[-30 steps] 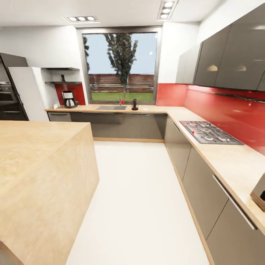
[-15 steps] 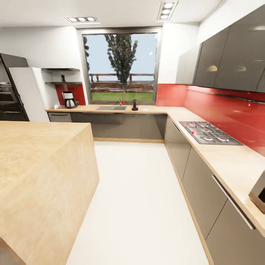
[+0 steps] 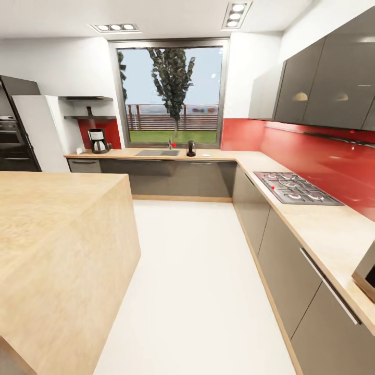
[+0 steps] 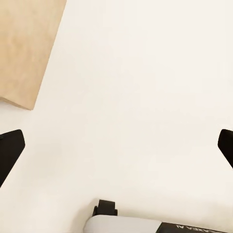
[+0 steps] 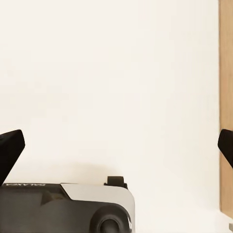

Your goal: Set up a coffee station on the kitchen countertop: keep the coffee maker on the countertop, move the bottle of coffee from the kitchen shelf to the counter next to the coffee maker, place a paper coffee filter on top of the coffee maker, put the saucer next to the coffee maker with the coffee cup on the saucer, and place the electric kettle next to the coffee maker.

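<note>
**A:** Where was the bottle of coffee [image 3: 89,110]?

**B:** Upper left of the head frame, standing on the lower kitchen shelf [image 3: 89,117]. Small, dark, too far off to read detail. Coffee maker [image 3: 97,140] sat directly below it on the kitchen countertop [image 3: 219,154], at the far left end.

**A:** Handling?

**B:** My guess: light, rigid, probably slick. Narrow waist looked like the natural place to pinch, from the side, jaws level. Small footprint, so it could tip on a nudge.

**A:** Kettle?

**B:** Electric kettle [image 3: 191,148] was at centre frame, just right of the sink [image 3: 157,152], well apart from the coffee maker. Glass body, so likely fragile and heavier; I'd take the handle. Something pale sat left of the coffee maker, too small to identify. Couldn't pick out filter, cup or saucer.

**A:** Claws?

**B:** Left gripper [image 4: 116,148]: fingertips at opposite edges of the wrist frame, spread wide, nothing between them, pointed at bare white floor [image 4: 141,77]. Corner of the wooden island [image 4: 26,46] upper left. Right gripper [image 5: 116,148]: same, wide apart, nothing held, floor below, a wood strip down the right edge.

**A:** Reach?

**B:** None. Floor and island [image 3: 57,234] lay between robot and counter.
</note>
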Robot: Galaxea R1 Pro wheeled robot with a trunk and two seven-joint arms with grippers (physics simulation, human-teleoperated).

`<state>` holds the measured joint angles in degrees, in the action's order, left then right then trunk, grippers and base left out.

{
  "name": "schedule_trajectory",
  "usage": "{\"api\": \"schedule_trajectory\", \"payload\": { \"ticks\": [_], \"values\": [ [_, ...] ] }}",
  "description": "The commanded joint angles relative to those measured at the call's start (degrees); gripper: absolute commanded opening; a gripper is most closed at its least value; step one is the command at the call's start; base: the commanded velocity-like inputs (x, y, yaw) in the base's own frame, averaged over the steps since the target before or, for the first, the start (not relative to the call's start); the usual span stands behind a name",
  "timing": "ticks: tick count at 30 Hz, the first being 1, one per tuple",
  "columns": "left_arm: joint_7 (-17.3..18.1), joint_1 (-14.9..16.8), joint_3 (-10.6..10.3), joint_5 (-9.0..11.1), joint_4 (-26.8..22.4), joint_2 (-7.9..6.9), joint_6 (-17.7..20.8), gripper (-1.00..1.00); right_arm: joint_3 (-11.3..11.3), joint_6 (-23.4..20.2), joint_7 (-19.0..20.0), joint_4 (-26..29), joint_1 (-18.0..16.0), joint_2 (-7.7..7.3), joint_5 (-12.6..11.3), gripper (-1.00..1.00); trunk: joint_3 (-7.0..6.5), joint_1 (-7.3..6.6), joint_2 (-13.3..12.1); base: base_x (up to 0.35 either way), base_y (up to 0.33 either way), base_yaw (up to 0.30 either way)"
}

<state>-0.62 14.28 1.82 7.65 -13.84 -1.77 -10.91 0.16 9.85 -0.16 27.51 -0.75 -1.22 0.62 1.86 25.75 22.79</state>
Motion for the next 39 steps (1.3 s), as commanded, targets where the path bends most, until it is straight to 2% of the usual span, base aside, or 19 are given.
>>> {"api": "schedule_trajectory", "payload": {
  "ticks": [1, 23, 39],
  "values": [
    [0.0, 0.0, 0.0, 0.3, 0.0, 0.01, -0.2, 1.00, 0.0, 0.2, 0.0, 0.0, 0.0, -0.01, 0.1, 1.00, 0.13, 0.03, 0.1, 0.000, 0.000, 0.000],
    [0.8, 0.0, -0.7, -0.5, 0.1, 0.23, -0.3, 1.00, 0.0, 0.2, 0.0, 0.0, 0.0, -0.01, 0.0, 1.00, 0.13, 0.03, 0.1, 0.004, 0.000, 0.000],
    [0.8, 0.0, -0.8, -0.5, 0.1, 0.01, -0.3, 1.00, -0.2, 0.1, -0.1, 0.0, 0.0, -0.01, -0.1, 1.00, 0.13, 0.03, 0.1, 0.290, -0.010, 0.000]
  ]
}}
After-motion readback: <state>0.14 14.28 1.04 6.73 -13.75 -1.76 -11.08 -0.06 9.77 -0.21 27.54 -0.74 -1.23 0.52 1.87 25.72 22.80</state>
